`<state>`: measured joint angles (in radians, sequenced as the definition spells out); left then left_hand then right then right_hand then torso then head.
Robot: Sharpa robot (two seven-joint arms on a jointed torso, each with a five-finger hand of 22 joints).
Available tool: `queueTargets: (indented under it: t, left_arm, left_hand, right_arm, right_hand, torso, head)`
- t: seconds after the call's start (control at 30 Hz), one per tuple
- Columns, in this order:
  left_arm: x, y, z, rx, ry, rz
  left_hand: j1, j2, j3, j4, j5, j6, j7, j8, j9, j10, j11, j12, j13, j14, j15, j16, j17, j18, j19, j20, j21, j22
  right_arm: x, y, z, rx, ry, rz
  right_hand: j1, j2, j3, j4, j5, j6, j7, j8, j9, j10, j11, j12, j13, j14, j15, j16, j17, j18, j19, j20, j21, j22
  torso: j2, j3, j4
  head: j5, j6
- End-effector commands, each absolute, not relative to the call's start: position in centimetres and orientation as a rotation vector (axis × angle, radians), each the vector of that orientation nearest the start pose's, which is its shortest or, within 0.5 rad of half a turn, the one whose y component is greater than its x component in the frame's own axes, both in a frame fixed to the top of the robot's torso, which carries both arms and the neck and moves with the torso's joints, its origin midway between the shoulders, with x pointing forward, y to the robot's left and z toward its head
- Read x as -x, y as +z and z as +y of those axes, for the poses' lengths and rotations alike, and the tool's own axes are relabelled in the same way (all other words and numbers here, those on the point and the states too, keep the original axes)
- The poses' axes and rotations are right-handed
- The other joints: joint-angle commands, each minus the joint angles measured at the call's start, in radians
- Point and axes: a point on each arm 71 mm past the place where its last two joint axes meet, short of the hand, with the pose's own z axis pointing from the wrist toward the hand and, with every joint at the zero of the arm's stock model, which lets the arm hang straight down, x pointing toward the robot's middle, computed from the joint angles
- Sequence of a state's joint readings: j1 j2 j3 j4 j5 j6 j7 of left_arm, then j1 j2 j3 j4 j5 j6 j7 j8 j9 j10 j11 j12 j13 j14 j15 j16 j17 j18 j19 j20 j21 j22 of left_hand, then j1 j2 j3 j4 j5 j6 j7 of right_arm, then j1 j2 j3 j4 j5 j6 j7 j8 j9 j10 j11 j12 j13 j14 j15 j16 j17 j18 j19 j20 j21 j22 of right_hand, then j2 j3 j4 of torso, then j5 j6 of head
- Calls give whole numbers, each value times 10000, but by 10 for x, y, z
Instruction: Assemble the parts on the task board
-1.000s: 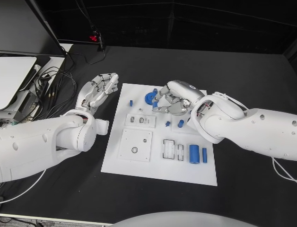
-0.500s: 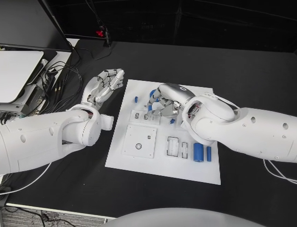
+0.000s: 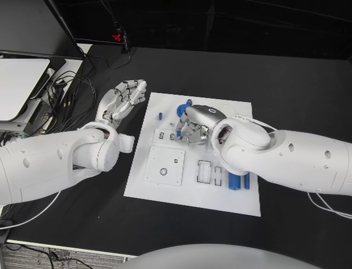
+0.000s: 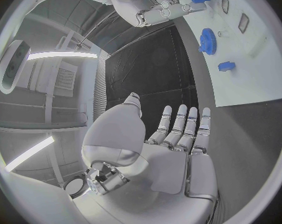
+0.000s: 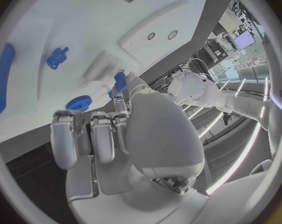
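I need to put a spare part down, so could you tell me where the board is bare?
The task board is bare along its near edge, below the square plate and blue cylinders. The far middle is crowded: the right hand works beside the blue gear.

Black surface (image 3: pixel 305 84) carries everything. White task board (image 3: pixel 176 193) lies flat in middle of surface. Black cables (image 3: pixel 75 92) lie on surface near its far left corner, beside white box (image 3: pixel 10 87) at left edge. Thin white cable (image 3: pixel 338 210) trails over surface on right side.
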<state>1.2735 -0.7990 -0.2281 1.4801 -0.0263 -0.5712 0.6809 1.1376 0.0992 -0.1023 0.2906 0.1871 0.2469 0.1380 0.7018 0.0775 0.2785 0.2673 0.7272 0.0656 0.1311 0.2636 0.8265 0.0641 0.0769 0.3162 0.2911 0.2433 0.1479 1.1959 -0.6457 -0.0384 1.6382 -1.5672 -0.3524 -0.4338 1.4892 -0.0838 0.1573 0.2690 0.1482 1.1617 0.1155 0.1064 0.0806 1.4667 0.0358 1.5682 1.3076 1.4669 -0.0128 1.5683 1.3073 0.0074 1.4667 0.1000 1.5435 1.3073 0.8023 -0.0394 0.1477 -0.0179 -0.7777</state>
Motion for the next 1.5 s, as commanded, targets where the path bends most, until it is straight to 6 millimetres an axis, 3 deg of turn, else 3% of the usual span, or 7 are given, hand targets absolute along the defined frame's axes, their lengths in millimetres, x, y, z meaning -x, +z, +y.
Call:
queueTargets:
  t: [0.03, 0.37, 1.5]
  left_arm:
    - [-482, -175, 215, 7070, -14778, 10279]
    - [-482, -175, 215, 7068, -14790, 10283]
    - [-482, -175, 215, 7073, -14768, 10281]
  left_hand:
    - [99, -7, -61, 2, 41, 78, 1601, 44, -8, 94, -4, 36, -3, 24, 38, 30, 10, 42, -72, -1, 43, 11]
    - [99, -7, -61, 2, 41, 78, 1601, 44, -8, 94, -4, 36, -3, 24, 38, 30, 10, 42, -72, -1, 43, 11]
    - [119, 5, -71, 1, 52, 79, 1601, 47, -15, 95, -5, 39, -4, 25, 37, 32, 9, 42, -78, -1, 44, 10]
  right_arm:
    - [-455, -172, -85, 1702, 6070, 16366]
    - [-458, -175, -82, 1665, 6128, 16213]
    - [-459, -184, -79, 1909, 5731, 16707]
  right_hand:
    - [-100, 8, -49, 0, 44, 159, -113, -27, 7, 1041, 30, 26, 2632, 1039, -37, 25, 2635, 49, 743, -64, -40, 2340]
    - [-139, -7, -74, -7, 51, 125, -96, -71, -10, 1041, 41, 26, 2632, 1039, -34, 25, 2635, 53, 735, -60, -50, 2332]
    - [-308, -213, -232, -39, 62, -83, 30, -306, -92, 1041, 144, 26, 2632, 1039, 37, 25, 2635, 73, 684, -9, -113, 2281]
  torso:
    - [1, 1, 6]
    - [4, -1, 14]
    - [-3, -1, 3]
  head:
    - [-50, -16]
    - [-120, -47]
    - [-153, -159]
